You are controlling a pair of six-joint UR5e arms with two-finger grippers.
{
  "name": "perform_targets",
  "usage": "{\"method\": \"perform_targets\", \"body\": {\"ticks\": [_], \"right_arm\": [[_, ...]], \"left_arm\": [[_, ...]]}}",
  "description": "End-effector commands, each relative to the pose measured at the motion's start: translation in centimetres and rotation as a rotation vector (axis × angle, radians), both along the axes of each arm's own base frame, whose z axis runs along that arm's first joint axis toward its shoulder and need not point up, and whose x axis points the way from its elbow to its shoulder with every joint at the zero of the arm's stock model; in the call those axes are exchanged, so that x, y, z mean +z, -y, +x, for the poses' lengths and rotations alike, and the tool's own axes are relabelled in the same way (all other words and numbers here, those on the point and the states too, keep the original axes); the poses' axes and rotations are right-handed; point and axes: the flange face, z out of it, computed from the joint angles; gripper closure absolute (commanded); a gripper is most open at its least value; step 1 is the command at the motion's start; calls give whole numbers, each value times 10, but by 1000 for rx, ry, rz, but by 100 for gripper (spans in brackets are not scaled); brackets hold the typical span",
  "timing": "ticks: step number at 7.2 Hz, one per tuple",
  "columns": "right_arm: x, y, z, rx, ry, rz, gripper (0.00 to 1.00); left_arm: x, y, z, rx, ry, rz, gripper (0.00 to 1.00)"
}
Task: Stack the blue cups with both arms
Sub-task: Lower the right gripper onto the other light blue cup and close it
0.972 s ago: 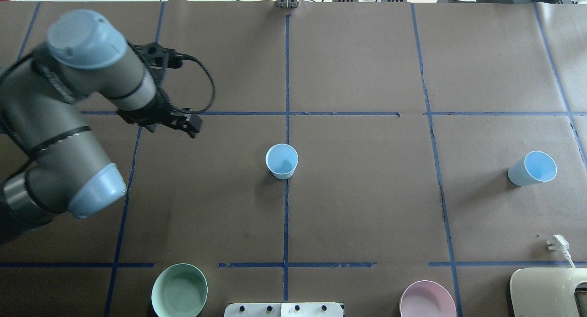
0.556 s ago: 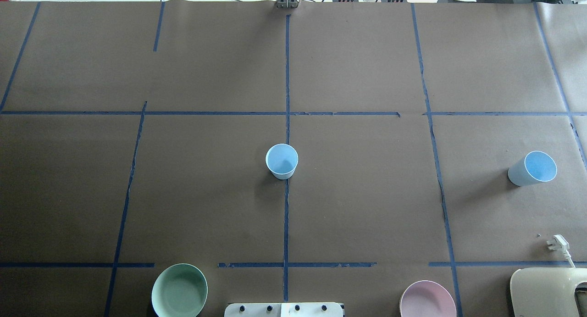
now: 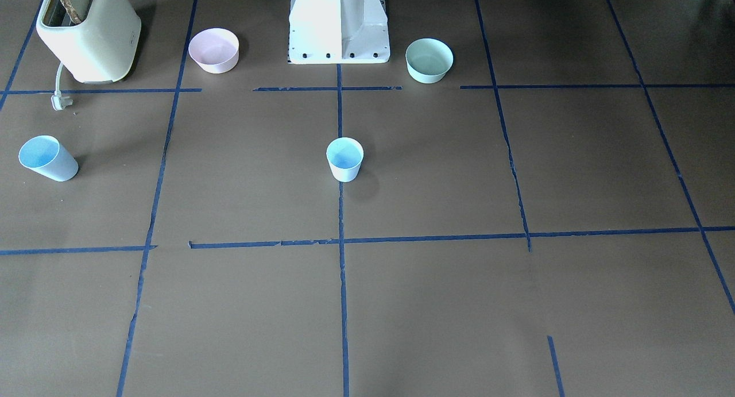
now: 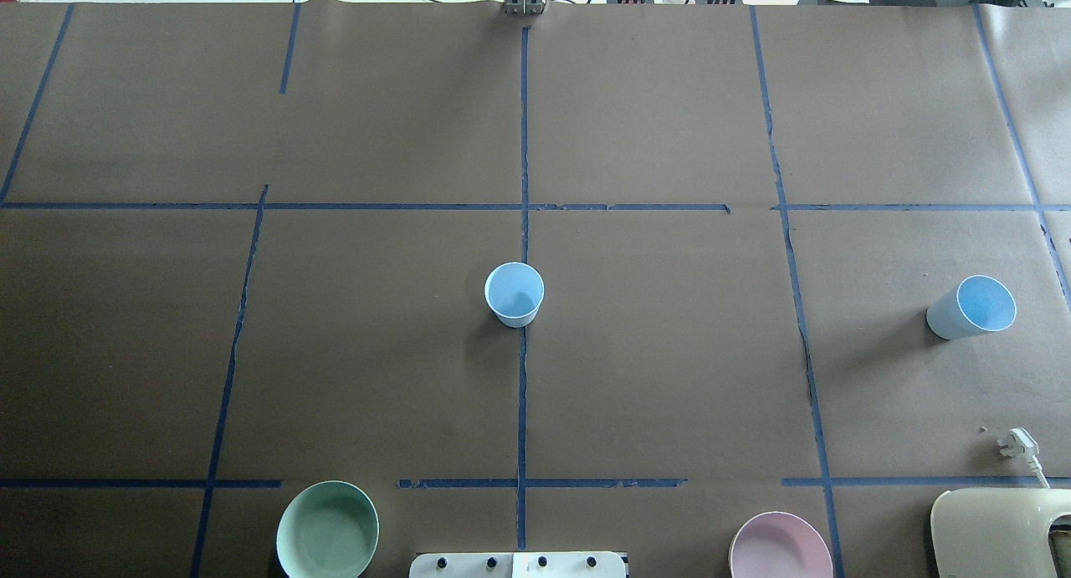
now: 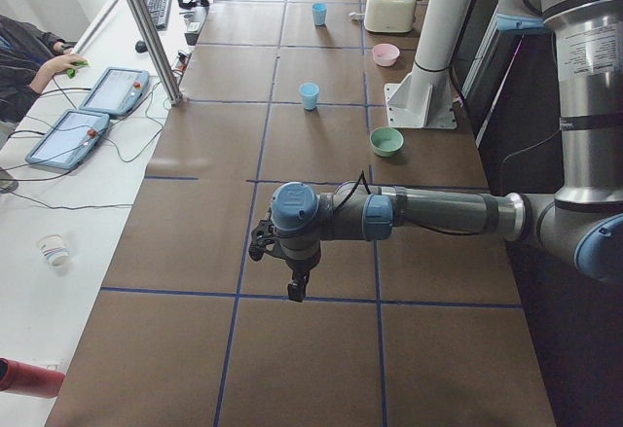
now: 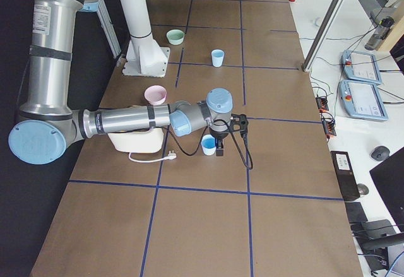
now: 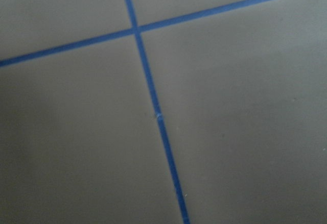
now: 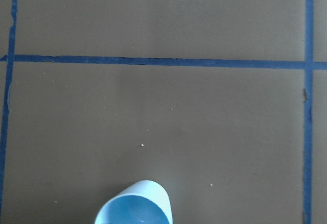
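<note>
One blue cup [image 4: 514, 294] stands upright on the centre tape line; it also shows in the front view [image 3: 344, 158]. The second blue cup [image 4: 971, 307] stands far to the table's right side, near the toaster. Neither arm shows in the overhead or front views. In the exterior right view my right gripper [image 6: 219, 149] hangs right beside the second cup [image 6: 208, 144], whose rim shows at the bottom of the right wrist view [image 8: 134, 206]. In the exterior left view my left gripper [image 5: 293, 289] hangs over bare paper near a tape line. Both grippers are open.
A pale green bowl [image 4: 327, 529] and a pink bowl [image 4: 780, 546] stand on either side of the white pedestal [image 3: 339, 23]. A cream toaster [image 4: 1000, 532] with a loose plug [image 4: 1018, 442] stands near the second cup. Tablets and an operator's hands [image 5: 60, 61] are on the side table.
The left arm, which filled the overhead view's left side a second ago, has left that view. The cups and bowls have not moved.
</note>
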Motion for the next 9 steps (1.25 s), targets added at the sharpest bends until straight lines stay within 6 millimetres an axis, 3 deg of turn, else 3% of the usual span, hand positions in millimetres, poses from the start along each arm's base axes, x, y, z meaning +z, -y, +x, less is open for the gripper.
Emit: {"method": "perform_targets", "body": {"ticks": [1, 5, 6, 7, 8, 9], "right_arm": [[26, -5, -44, 17, 1, 28, 0], [59, -37, -60, -50, -41, -22, 1], [70, -38, -69, -59, -66, -34, 8], [69, -33, -74, -62, -62, -33, 45], [64, -30, -76, -62, -57, -23, 91], [57, -27, -78, -66, -42, -17, 100]], "left_arm": [[-2, -2, -1, -2, -1, 5, 0], [-6, -1, -1, -2, -1, 13, 0], [-5, -2, -2, -3, -1, 11, 0], [-6, -2, -2, -4, -1, 13, 0], [-5, -2, -1, -2, -1, 11, 0], [-5, -2, -1, -2, -1, 11, 0]]}}
